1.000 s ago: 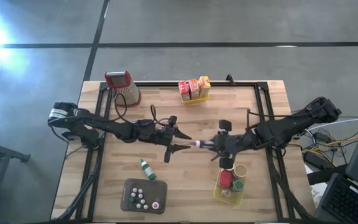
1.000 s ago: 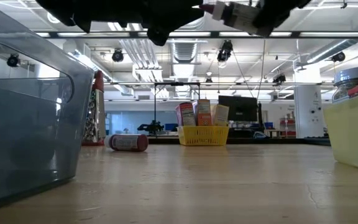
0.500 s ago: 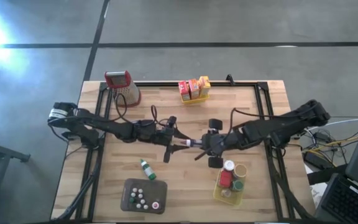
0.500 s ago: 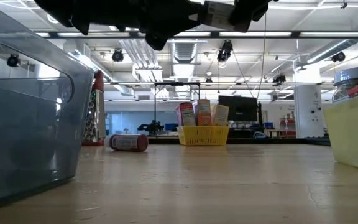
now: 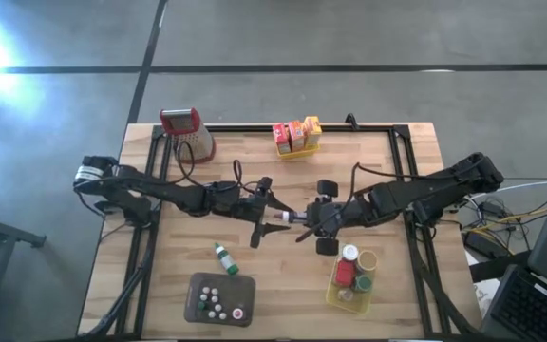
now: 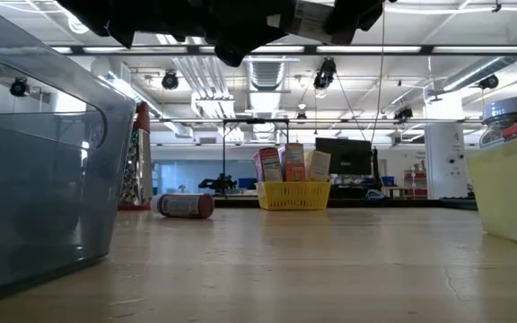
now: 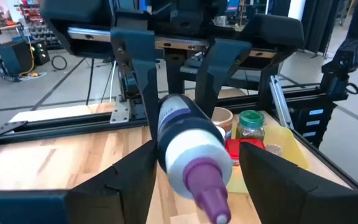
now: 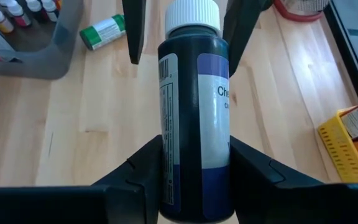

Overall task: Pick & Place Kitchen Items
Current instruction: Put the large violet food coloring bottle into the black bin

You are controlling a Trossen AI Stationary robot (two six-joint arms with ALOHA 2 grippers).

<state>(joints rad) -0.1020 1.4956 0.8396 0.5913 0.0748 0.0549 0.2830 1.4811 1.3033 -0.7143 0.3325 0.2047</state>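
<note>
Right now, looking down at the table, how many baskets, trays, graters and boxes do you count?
Yellow baskets: 2
Grey tray: 1
Grater: 1
Boxes: 3
Total: 7

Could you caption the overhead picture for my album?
Two robot arms meet above a wooden table, the right gripper handing a bottle to the open left gripper.
</note>
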